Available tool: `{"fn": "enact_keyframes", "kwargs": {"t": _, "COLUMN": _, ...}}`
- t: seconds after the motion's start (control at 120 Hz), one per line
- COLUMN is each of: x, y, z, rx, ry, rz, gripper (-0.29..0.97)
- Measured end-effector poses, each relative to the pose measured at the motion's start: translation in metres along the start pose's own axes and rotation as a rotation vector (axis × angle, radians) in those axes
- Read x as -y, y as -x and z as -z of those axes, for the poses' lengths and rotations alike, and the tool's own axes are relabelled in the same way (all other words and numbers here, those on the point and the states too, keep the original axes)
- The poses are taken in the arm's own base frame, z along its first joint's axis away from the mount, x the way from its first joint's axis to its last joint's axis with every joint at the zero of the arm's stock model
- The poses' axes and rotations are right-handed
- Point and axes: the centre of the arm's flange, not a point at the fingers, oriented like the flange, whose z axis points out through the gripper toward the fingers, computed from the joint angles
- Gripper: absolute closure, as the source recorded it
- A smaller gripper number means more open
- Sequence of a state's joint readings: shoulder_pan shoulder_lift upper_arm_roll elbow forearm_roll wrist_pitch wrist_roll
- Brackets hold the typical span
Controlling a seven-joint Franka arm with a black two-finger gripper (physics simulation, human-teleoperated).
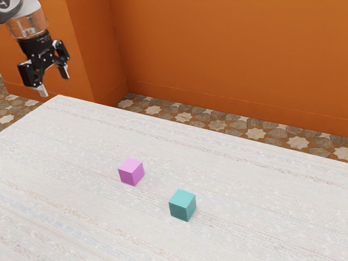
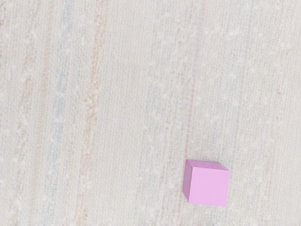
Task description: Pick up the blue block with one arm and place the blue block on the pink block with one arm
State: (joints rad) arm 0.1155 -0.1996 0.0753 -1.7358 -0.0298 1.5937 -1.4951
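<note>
The exterior view is looking down across the surface (image 1: 81, 163) from beside the arm (image 1: 26, 20), facing the wall (image 1: 228, 49). The wrist view is looking straight down, closer, sharing the pink block (image 1: 131, 172).

You are looking at a pale, whitish table (image 1: 261, 179) with faint streaks running across its top. Two cubes sit flat on it, near each other but not touching: the pink block (image 1: 131, 172) and, toward the exterior view's right and closer to the camera, the blue block (image 1: 182, 205), teal in shade. Your wrist view shows the pink block (image 2: 207, 182) on the same streaked surface.
</note>
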Motion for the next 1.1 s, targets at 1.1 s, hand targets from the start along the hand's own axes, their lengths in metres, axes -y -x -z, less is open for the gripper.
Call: {"fn": "enact_keyframes", "kwargs": {"t": 1.1, "x": -0.047, "y": 0.252, "z": -0.278, "rx": 0.161, "ry": -0.076, "rz": -1.417, "gripper": 0.00}}
